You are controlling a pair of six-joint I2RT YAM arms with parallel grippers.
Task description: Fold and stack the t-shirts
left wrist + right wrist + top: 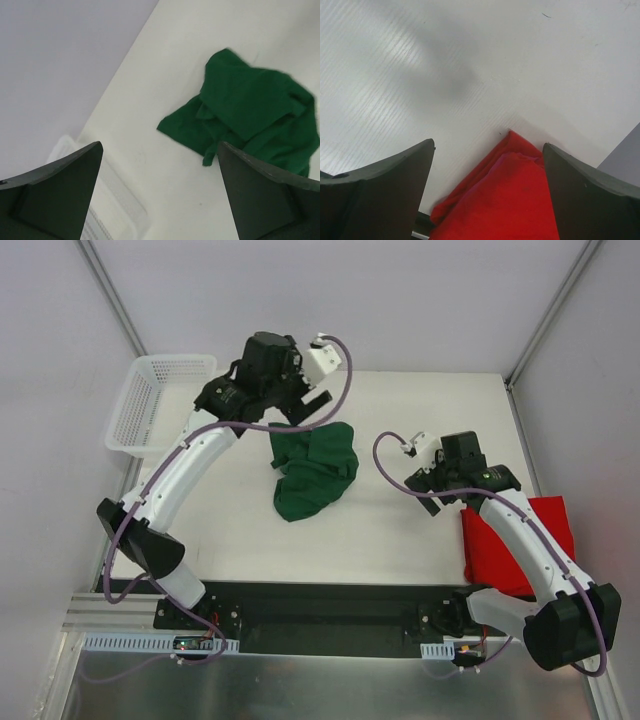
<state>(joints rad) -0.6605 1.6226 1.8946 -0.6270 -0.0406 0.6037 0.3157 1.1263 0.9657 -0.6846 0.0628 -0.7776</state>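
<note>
The dark green t-shirt (315,470) lies crumpled in a heap at the middle of the white table (420,400). My left gripper (306,404) hangs open high above the heap's far left edge, with nothing between its fingers. In the left wrist view the green t-shirt (250,110) sits ahead and to the right of the open left gripper (160,195). The red t-shirt (545,530) lies folded flat at the table's right front, partly under my right arm. My right gripper (440,492) is open beside its far left corner. The right wrist view shows a corner of the red t-shirt (505,200) below the empty right gripper (487,175).
A white mesh basket (175,360) stands at the table's far left corner, and its blurred rim (105,215) shows in the left wrist view. Grey walls enclose the table at the back and sides. A black rail (320,605) with both arm bases runs along the near edge.
</note>
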